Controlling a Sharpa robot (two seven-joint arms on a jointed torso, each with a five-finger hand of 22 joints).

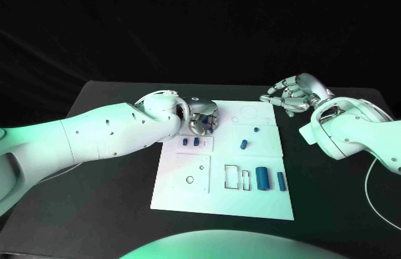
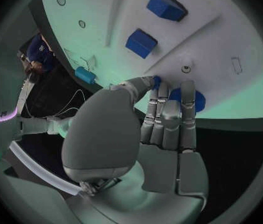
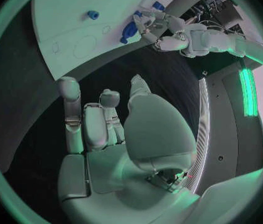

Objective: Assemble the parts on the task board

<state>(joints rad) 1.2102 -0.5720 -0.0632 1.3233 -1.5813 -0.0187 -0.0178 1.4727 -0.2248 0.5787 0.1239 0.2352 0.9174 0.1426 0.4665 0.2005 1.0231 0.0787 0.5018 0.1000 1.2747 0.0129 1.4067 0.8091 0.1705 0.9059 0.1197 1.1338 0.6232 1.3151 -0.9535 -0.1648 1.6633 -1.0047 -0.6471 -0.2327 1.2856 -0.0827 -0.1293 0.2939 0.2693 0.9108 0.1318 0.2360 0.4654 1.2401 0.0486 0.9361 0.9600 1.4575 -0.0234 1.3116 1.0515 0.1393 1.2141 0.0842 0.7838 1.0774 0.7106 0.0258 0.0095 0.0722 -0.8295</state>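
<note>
Pick step: left robot hand (image 2: 163,119) pinches a round blue part (image 2: 191,98) near task board (image 1: 179,183) far edge. Right robot hand (image 1: 292,97) hovers, fingers loosely curled, holding nothing. Next: lift, align over matching hole.

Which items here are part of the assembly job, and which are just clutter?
Job: task board; blue parts on it, e.g. cylinder, bar, small piece; round blue part at the left hand.

Not job: black table; right hand, idle off board.
</note>
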